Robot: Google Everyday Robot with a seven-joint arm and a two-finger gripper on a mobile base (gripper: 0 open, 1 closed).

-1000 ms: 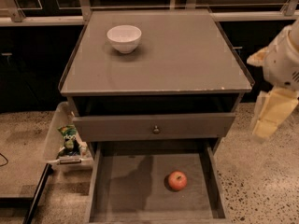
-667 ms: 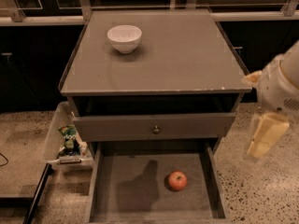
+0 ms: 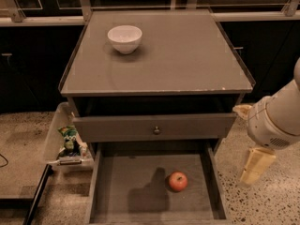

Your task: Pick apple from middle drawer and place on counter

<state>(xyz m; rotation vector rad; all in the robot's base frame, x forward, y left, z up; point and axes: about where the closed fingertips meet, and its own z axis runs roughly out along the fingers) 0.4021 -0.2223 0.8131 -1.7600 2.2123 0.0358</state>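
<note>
A small red apple (image 3: 177,181) lies on the floor of the open middle drawer (image 3: 117,175), right of its centre. My gripper (image 3: 254,168) hangs below the white arm (image 3: 276,116), outside the drawer's right wall, over the speckled floor. It is to the right of the apple and somewhat above it. It holds nothing that I can see. The grey counter (image 3: 183,60) is the cabinet's top, above the drawers.
A white bowl (image 3: 124,38) stands on the counter's back left. A shut drawer front with a small knob (image 3: 156,130) sits above the open drawer. A clear bin (image 3: 58,135) with a snack bag (image 3: 70,138) hangs at the cabinet's left side.
My arm and gripper have moved down and a little left along the cabinet's right side, closer to the open drawer. The apple and bowl have not moved.
</note>
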